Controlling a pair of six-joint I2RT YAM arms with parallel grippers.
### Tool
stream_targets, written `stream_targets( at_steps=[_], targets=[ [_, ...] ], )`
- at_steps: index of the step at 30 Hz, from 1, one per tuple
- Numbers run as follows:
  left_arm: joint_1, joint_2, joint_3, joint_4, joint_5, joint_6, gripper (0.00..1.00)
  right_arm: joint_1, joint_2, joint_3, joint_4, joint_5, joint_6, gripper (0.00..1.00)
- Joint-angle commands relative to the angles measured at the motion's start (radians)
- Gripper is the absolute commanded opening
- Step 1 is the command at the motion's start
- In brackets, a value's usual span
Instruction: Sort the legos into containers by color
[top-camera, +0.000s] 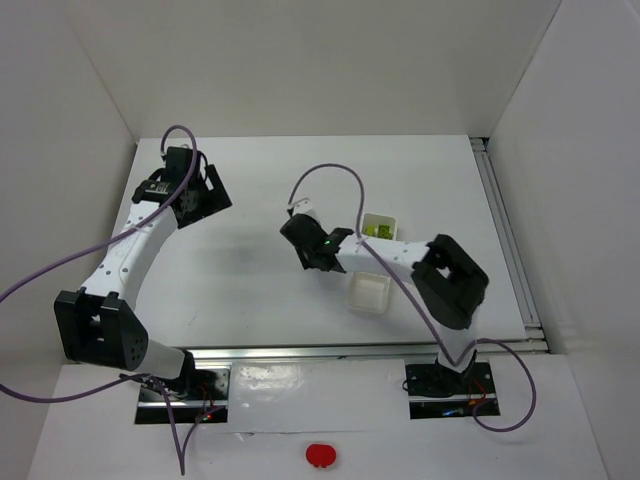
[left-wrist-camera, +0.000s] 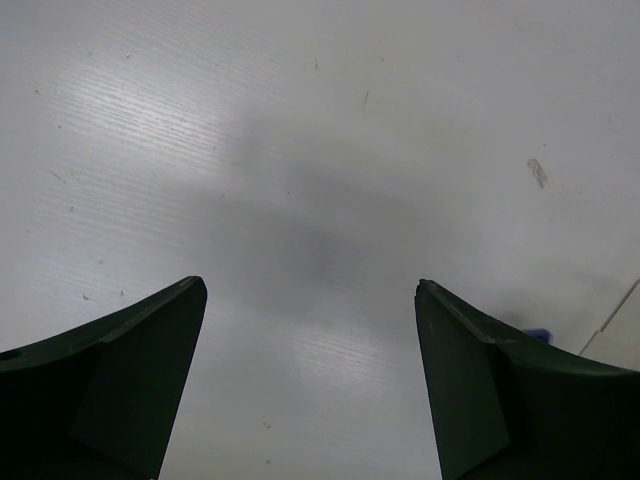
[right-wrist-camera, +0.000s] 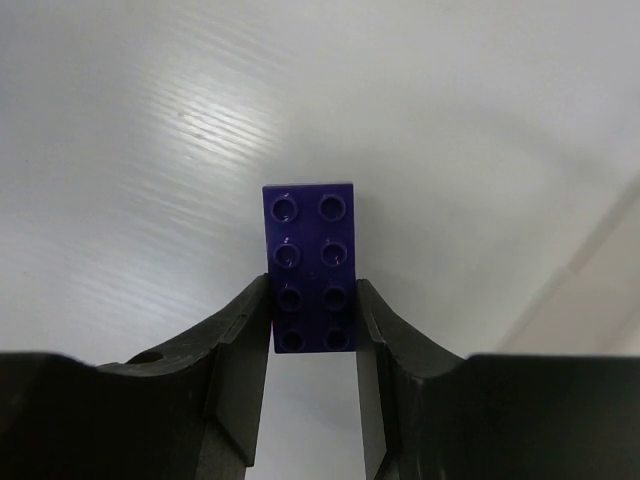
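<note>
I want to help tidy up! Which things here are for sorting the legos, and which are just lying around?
For the job: purple brick in the right gripper; green legos in the white tray; the open left gripper.
Just lying about: red round thing near the arm bases; metal rail beside the table.

White matte bench (top-camera: 240, 280), faintly scuffed (fine ridged texture in wrist views). Silver metal rail (top-camera: 508, 240) along right edge. Small red round object (top-camera: 321, 456) on near ledge.
</note>
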Motion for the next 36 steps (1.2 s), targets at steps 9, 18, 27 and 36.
stream_targets(
  at_steps=[9,18,27,36],
  targets=[
    [-0.029,-0.012,0.042,0.034,0.040,0.044,0.94,-0.031,-0.600,-0.365,-0.126,0.191,0.398,0.20],
    [-0.029,0.019,0.061,0.043,0.074,0.044,0.94,-0.022,-0.770,-0.476,-0.345,0.191,0.528,0.21],
    [-0.038,0.039,0.070,0.052,0.083,0.044,0.94,-0.013,-0.789,-0.536,-0.330,0.114,0.559,0.29],
    [-0.047,0.048,0.059,0.052,0.094,0.044,0.94,-0.013,-0.807,-0.506,-0.383,0.183,0.568,0.87]
  ],
)
